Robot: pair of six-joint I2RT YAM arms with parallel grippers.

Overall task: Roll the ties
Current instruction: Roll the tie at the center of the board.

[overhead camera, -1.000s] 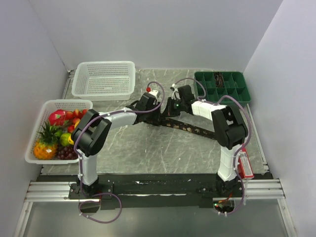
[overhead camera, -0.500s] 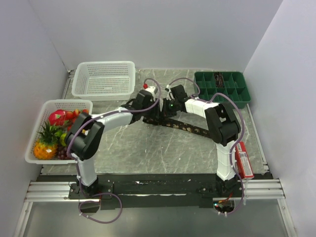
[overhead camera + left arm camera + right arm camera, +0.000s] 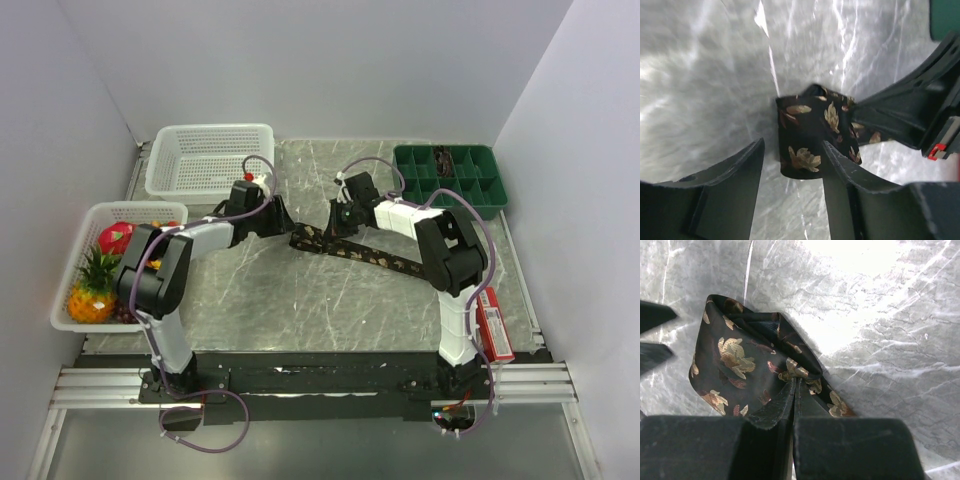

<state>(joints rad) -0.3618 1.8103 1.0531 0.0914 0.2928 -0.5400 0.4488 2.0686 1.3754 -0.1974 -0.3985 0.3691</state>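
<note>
One dark tie (image 3: 385,258) with a tan leaf pattern lies slanted across the marble table (image 3: 300,300). Its left end is folded into a small wad (image 3: 805,145). My right gripper (image 3: 337,228) is shut on a fold of that wad, and in the right wrist view its fingers (image 3: 796,382) pinch the cloth (image 3: 740,365). My left gripper (image 3: 284,222) stands open just left of the folded end. In the left wrist view its fingertips (image 3: 792,147) frame the wad, which lies just ahead of them and holds nothing of theirs. The right finger (image 3: 840,165) overlaps the cloth's edge.
An empty white basket (image 3: 210,160) stands at the back left. A second white basket (image 3: 68,300) with toy fruit sits on the left edge. A green compartment tray (image 3: 450,175) is at the back right. A red box (image 3: 495,325) lies by the right arm's base.
My left gripper has drawn back to the left, away from the tie's folded end, and its fingers have spread a little. The right gripper stays shut on the tie.
</note>
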